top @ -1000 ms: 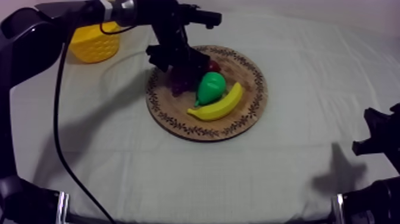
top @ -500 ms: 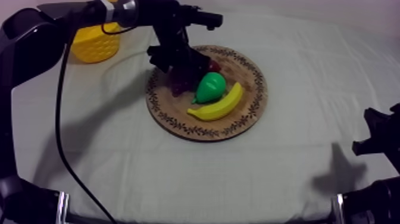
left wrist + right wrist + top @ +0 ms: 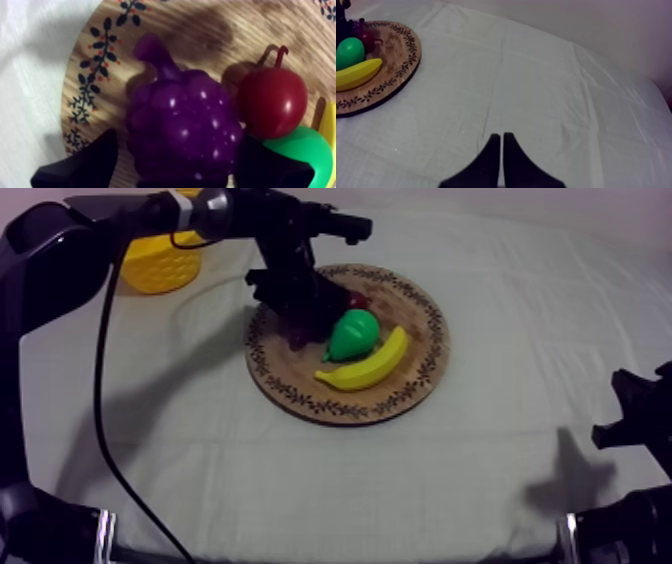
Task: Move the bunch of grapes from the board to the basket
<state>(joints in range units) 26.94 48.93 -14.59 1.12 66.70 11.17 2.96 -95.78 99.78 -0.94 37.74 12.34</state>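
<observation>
The purple bunch of grapes (image 3: pixel 182 127) lies on the round wooden board (image 3: pixel 420 323) at its left side, beside a small red fruit (image 3: pixel 272 102) and a green pear (image 3: pixel 352 335). My left gripper (image 3: pixel 180 172) is down over the grapes (image 3: pixel 298 331), open, with one black finger (image 3: pixel 85 165) on each side of the bunch. Left of the board, at the table's back, stands the yellow basket (image 3: pixel 158 260). My right gripper (image 3: pixel 501 145) hangs shut over bare cloth at the right, away from the board (image 3: pixel 391 70).
A yellow banana (image 3: pixel 365 363) lies on the board in front of the pear. The left arm (image 3: pixel 120 213) reaches in across the basket from the upper left. Open cloth spreads in front of the board and to its right.
The left gripper has shifted only very slightly over the grapes. The fruit, the board and the right arm have not moved.
</observation>
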